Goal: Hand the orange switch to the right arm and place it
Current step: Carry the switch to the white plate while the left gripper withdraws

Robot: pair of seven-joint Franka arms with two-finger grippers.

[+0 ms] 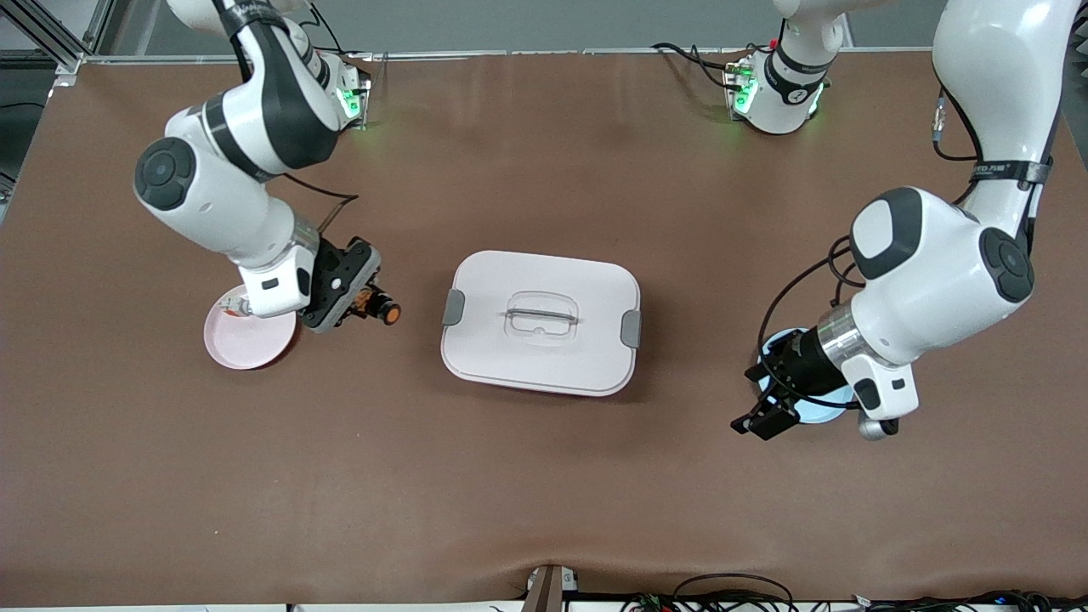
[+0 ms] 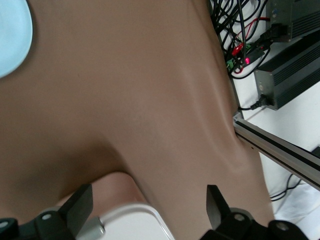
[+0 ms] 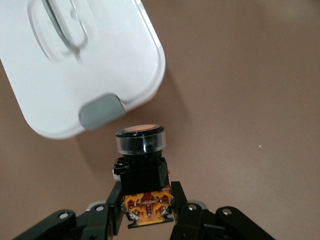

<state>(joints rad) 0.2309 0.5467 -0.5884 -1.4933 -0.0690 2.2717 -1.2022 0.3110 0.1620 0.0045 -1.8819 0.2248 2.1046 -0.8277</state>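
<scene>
Right gripper (image 1: 367, 303) fingers clamped; left gripper (image 1: 759, 418) fingers spread.

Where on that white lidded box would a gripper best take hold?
Probably the raised handle at the middle of the box lid, from straight above: the lid lies flat, and the handle is a narrow bar that fingers could close across; the box itself looks too wide.

Setting: a robotics laboratory test bench. Indicators: a brown mat (image 1: 544, 476) covers the whole work surface; aluminium framing (image 1: 51, 38) occupies the upper left corner of the front view; loose cable bundles (image 1: 765, 595) run along the bottom edge of that view. In the left wrist view, black power-supply boxes (image 2: 292, 65) with wiring and a lit red indicator occupy the upper right corner.
</scene>
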